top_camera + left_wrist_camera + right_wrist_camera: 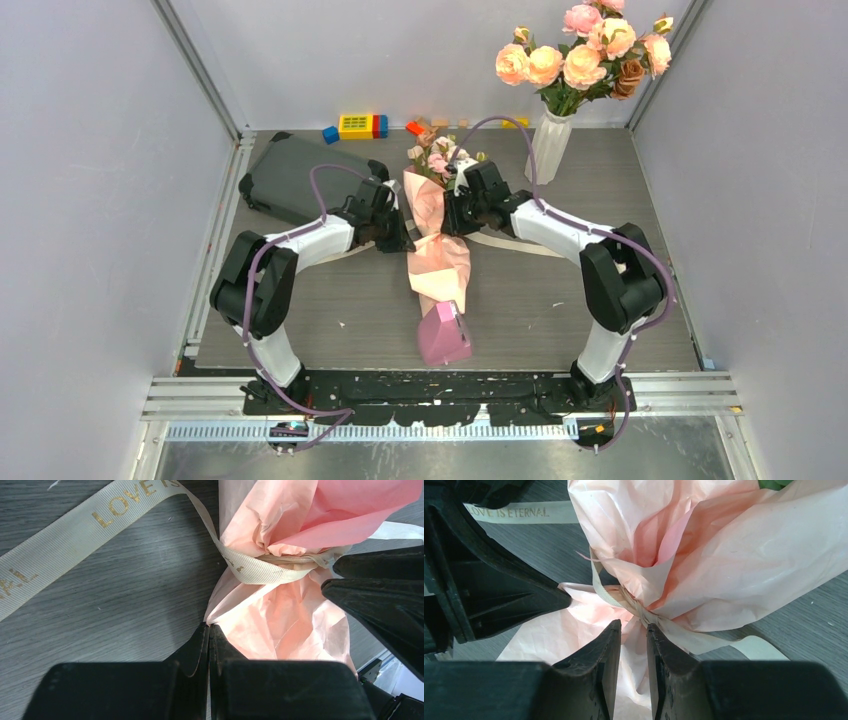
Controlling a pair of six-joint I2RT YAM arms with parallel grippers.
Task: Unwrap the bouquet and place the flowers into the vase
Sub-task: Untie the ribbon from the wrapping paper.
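The bouquet [437, 255] lies lengthwise mid-table, its pale pink paper cinched by a beige ribbon [260, 570]. Small roses, the flowers [436, 156], stick out of its far end. Loose ribbon tails [95, 522] trail across the table. My left gripper [408, 240] is at the bouquet's left side; its jaws [210, 626] are shut, tips against the paper's edge. My right gripper [446, 224] is at the right side, its jaws [631, 625] a narrow gap apart at the ribbon knot [638, 609], with nothing gripped yet. The ribbed white vase [550, 146] stands back right.
A peach-orange rose cluster [585, 55] fills the vase. A solid pink wedge [443, 335] sits at the bouquet's near end. A dark grey case [295, 180] lies back left, and toy blocks [355, 125] line the rear wall. Side walls close in.
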